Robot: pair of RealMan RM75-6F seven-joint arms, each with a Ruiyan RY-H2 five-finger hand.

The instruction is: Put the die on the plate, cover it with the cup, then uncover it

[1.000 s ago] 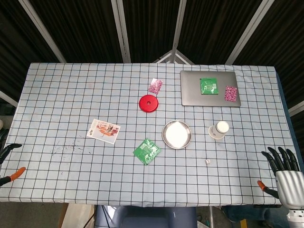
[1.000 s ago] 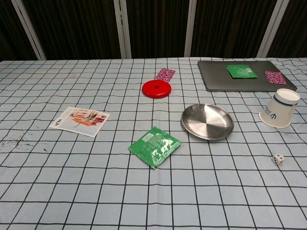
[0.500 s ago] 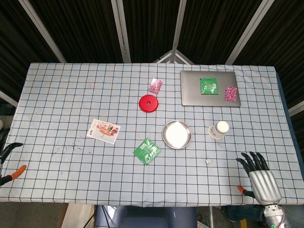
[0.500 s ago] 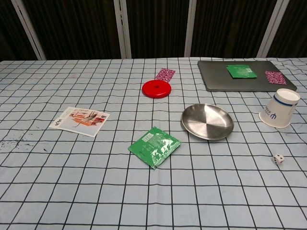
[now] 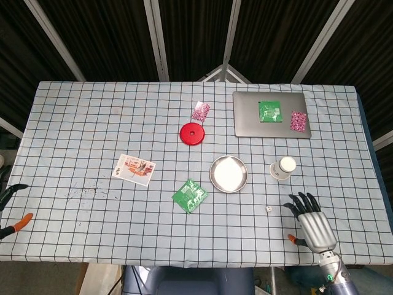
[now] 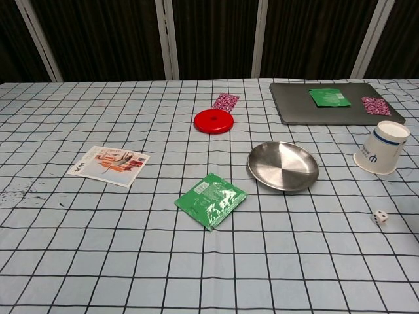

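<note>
A small white die (image 5: 268, 209) (image 6: 379, 217) lies on the checked cloth, in front of the round metal plate (image 5: 228, 174) (image 6: 283, 166). A white paper cup (image 5: 284, 168) (image 6: 383, 148) stands to the right of the plate. My right hand (image 5: 309, 222) hovers over the table's near edge, a little to the right of the die, its fingers spread and holding nothing. My left hand (image 5: 11, 209) shows only partly at the far left edge, fingers apart and empty. The chest view shows neither hand.
A red disc (image 5: 191, 133), a green packet (image 5: 190, 195) and a printed card (image 5: 134, 169) lie left of the plate. A grey tray (image 5: 242, 121) at the back right carries a green packet and a pink one. Another pink packet (image 5: 201, 111) lies behind the disc.
My right hand has moved left along the near edge, from the table's right corner toward the die. Nothing else has moved.
</note>
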